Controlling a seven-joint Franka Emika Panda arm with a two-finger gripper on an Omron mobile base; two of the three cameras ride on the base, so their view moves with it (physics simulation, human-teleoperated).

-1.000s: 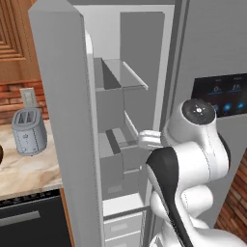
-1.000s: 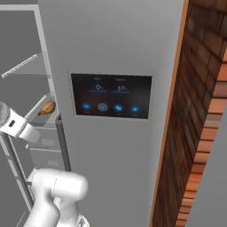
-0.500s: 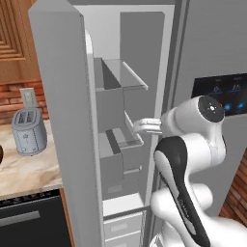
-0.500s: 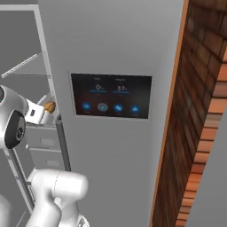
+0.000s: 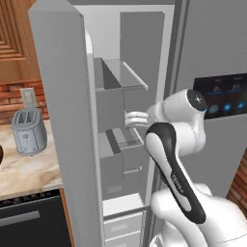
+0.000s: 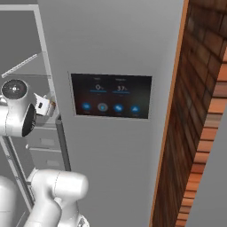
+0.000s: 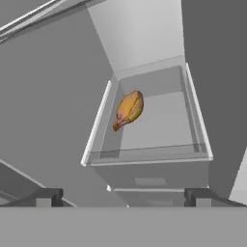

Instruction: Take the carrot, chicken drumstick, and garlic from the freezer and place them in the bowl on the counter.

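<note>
The freezer (image 5: 140, 48) stands open, its door (image 5: 58, 106) swung to the left. My arm reaches into it at mid height, and my gripper (image 5: 128, 118) is just above a grey bin. In the hand view the golden-brown chicken drumstick (image 7: 129, 109) lies alone in a clear-fronted bin (image 7: 159, 125), on its left side, bone tip pointing down-left. My gripper (image 7: 124, 198) is open, its fingertips (image 7: 48, 197) wide apart, well short of the drumstick and holding nothing. The carrot and the garlic are out of view. A dark sliver of the bowl (image 5: 1, 154) shows at the counter's left edge.
A silver toaster (image 5: 29, 131) stands on the marble counter (image 5: 29, 169) left of the freezer door. The fridge door with the dark display panel (image 5: 226, 94) is to the right. A clear shelf (image 5: 130, 75) hangs above the hand. A brick wall (image 6: 199, 111) is at far right.
The arm has lifted, and the hand has moved up and further left into the freezer. The jaws have stayed open.
</note>
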